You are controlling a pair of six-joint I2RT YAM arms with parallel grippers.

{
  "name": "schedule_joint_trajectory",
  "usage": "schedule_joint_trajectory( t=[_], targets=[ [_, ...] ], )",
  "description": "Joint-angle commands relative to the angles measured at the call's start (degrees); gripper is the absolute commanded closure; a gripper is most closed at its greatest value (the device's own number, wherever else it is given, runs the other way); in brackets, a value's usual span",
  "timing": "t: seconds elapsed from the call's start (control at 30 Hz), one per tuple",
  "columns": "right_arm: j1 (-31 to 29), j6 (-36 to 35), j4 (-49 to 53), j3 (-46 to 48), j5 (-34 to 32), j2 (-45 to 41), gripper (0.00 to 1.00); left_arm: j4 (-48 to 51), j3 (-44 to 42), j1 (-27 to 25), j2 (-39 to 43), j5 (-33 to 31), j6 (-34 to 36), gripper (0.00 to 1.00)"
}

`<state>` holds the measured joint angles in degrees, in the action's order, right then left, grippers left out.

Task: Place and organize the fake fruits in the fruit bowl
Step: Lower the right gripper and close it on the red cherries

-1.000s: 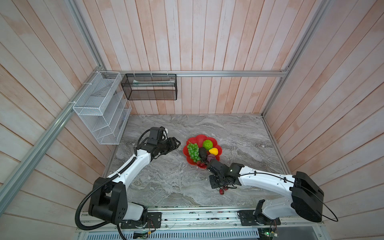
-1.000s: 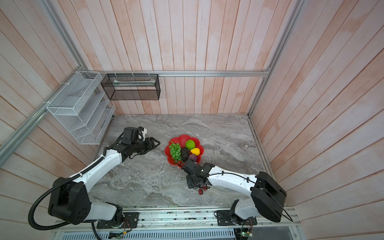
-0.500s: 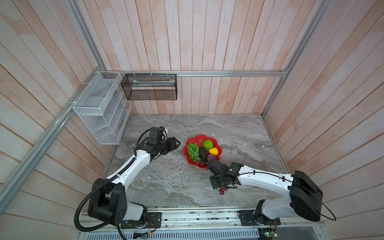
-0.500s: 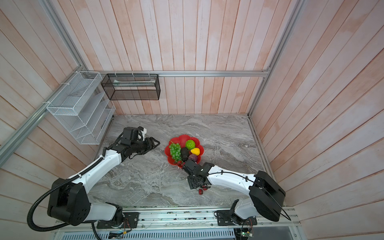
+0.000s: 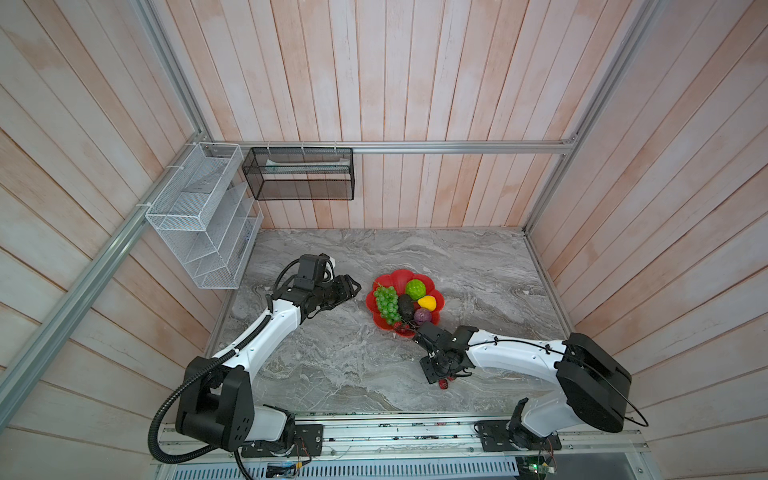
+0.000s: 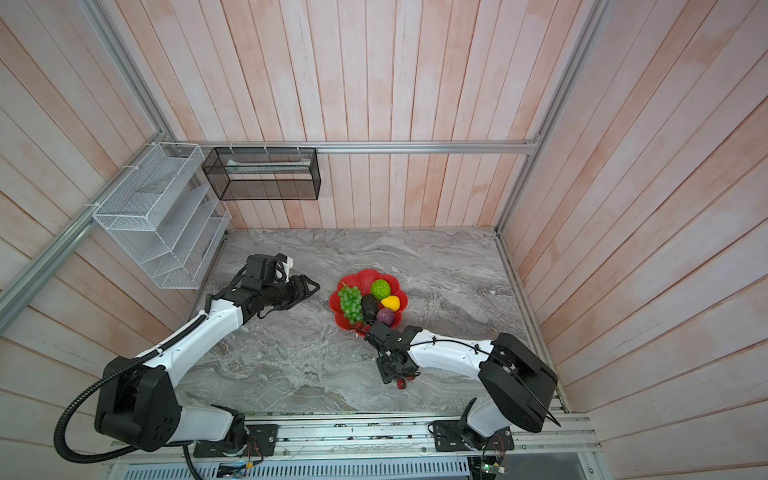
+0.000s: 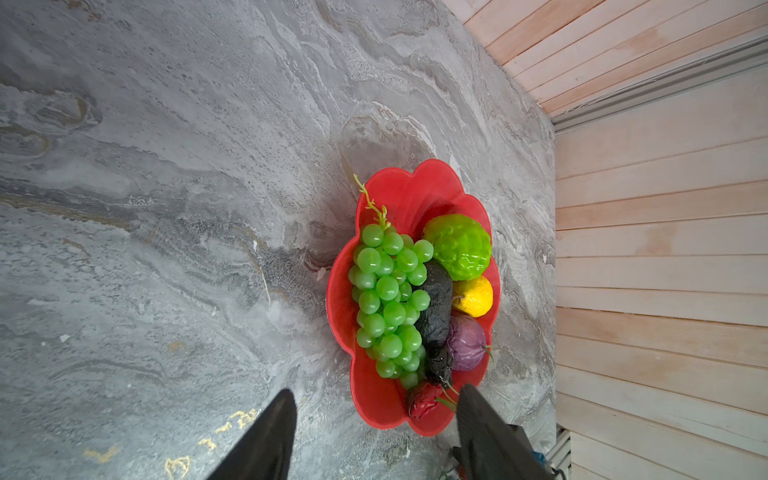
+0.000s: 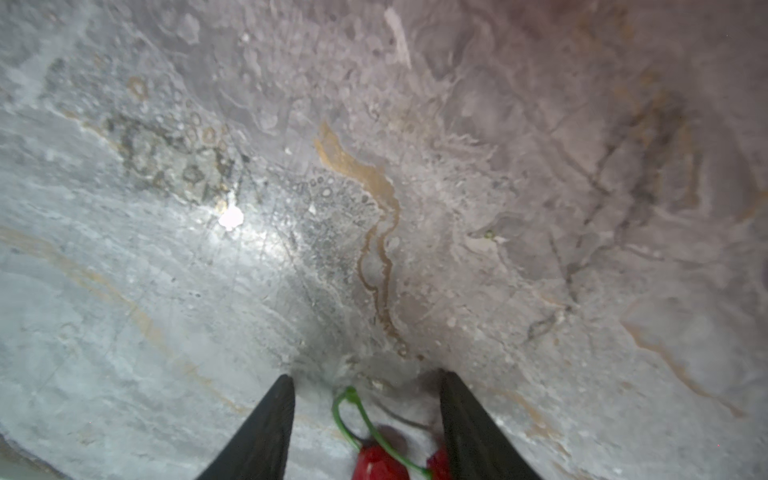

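Observation:
The red flower-shaped fruit bowl (image 5: 395, 277) (image 6: 358, 278) (image 7: 415, 187) sits mid-table. It holds a green grape bunch (image 5: 386, 304) (image 7: 384, 299), a bumpy lime-green ball (image 5: 415, 289) (image 7: 459, 245), a yellow fruit (image 5: 428, 302) (image 7: 473, 296), a dark avocado (image 5: 405, 308) (image 7: 436, 307), a purple fruit (image 5: 422, 316) (image 7: 466, 343) and a red berry (image 7: 424, 404). My left gripper (image 5: 355, 286) (image 6: 316, 286) (image 7: 378, 390) hovers open just left of the bowl. My right gripper (image 5: 441, 372) (image 6: 397, 373) (image 8: 365, 382) points down at the table in front of the bowl. It is open around red berries (image 5: 444, 383) (image 6: 401, 383) (image 8: 376, 459) on green stems.
A white wire rack (image 5: 199, 216) hangs on the left wall and a black mesh basket (image 5: 299, 174) on the back wall. Wooden walls close the grey marble table (image 5: 332, 365) on three sides. A metal rail (image 5: 395, 432) runs along the front.
My right gripper has gone from shut to open over the red berries, which lie on the table between its fingers. The left arm has not moved.

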<state>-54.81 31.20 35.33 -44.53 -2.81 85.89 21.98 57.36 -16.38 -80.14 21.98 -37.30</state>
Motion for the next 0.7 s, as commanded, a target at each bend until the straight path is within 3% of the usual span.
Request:
schedule_joint_trajectory(
  t=[0.0, 0.17, 0.67],
  targets=[
    [0.2, -0.5, -0.7, 1.4, 1.9, 0.6, 0.44, 0.8, 1.9, 0.3, -0.3, -0.3, 0.5, 0.36],
    [0.2, 0.2, -1.2, 1.9, 2.4, 1.7, 0.52, 0.4, 1.9, 0.3, -0.8, 0.0, 0.2, 0.36],
    [0.2, 2.5, -3.9, 3.8, 1.6, 0.0, 0.87, 0.1, 1.7, 0.3, -0.9, -0.2, -0.2, 0.36]
  ],
)
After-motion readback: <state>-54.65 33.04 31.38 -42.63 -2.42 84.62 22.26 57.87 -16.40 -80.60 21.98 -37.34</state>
